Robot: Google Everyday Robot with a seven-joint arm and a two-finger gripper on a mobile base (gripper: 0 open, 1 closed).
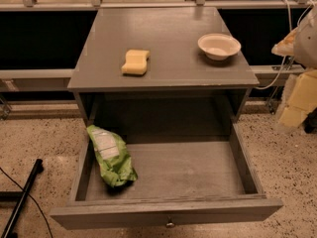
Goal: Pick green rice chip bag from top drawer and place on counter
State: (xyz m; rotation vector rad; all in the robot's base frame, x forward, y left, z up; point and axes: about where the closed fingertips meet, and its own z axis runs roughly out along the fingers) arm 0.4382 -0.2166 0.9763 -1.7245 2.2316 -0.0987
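Note:
The green rice chip bag lies crumpled in the left part of the open top drawer, its white label panel facing up, leaning against the left wall. The drawer is pulled fully out, its front panel with a small knob at the bottom. The counter is the flat grey top of the cabinet above it. My gripper shows as a blurred pale shape at the right edge of the view, raised beside the cabinet, to the right of the drawer and far from the bag.
A yellow sponge lies on the left middle of the counter. A white bowl stands at its right edge. A black bar lies on the speckled floor at the lower left. Cables hang at the right.

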